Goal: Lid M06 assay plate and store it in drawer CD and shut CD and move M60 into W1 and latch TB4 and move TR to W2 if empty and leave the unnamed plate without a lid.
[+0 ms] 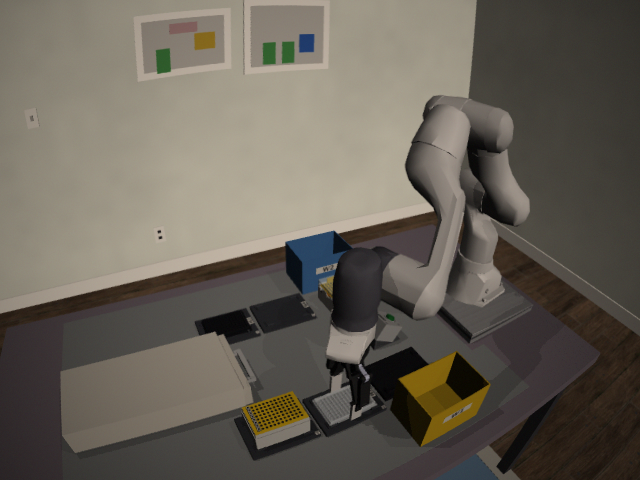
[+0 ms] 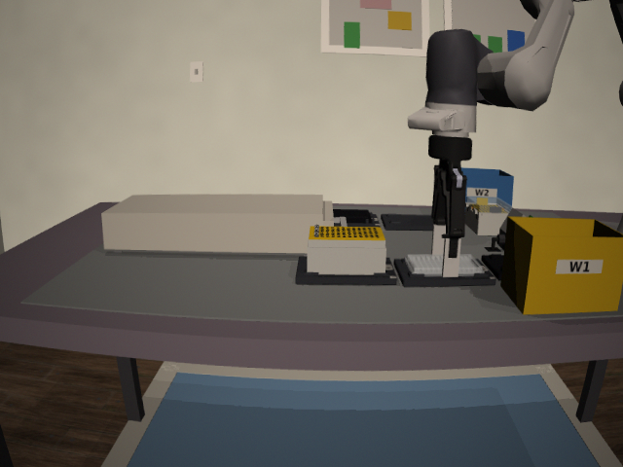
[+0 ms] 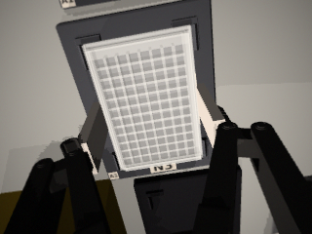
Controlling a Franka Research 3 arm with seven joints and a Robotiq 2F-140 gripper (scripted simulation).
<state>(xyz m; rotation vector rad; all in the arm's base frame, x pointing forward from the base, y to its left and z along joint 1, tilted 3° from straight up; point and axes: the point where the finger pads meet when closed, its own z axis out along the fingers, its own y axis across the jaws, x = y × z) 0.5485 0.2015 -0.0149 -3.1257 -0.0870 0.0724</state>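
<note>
My end effector point(image 3: 151, 132) points straight down, its pads point(image 3: 207, 122) pressed against both long sides of the clear assay plate point(image 3: 143, 95), gripping it. The plate lies flat in its dark nest point(image 3: 202, 54) marked N3, directly beneath me. The yellow bin W1 point(image 1: 439, 397) stands just beside it on the table point(image 2: 201, 296)
</note>
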